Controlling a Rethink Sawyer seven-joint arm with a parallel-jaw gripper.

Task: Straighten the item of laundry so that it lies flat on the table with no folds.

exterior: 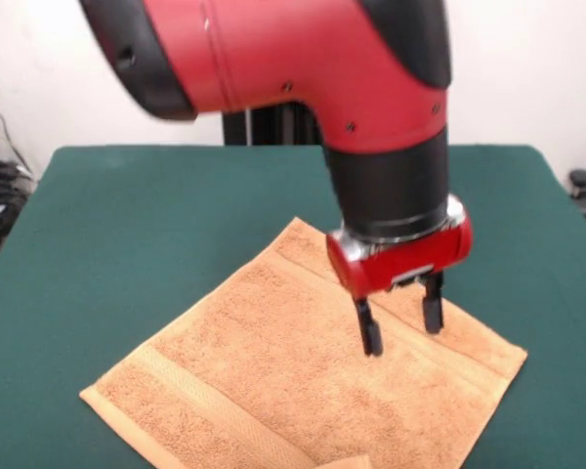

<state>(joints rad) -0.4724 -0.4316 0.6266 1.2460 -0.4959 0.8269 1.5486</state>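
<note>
Mostly flat already: towel spread mid-table, small corner fold at 6 o'clock edge. Gripper hovers above towel's 2 o'clock part, fingers parted, holding nothing. Judged final step; next move calls for pinching folded corner, pulling outward.

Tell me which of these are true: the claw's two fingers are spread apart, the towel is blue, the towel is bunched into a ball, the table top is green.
1. The gripper has its fingers spread apart: true, with nothing between them.
2. The towel is blue: false, it is orange-tan.
3. The towel is bunched into a ball: false, it lies mostly spread out, with one small turned-over corner at the picture's bottom edge.
4. The table top is green: true.
</note>
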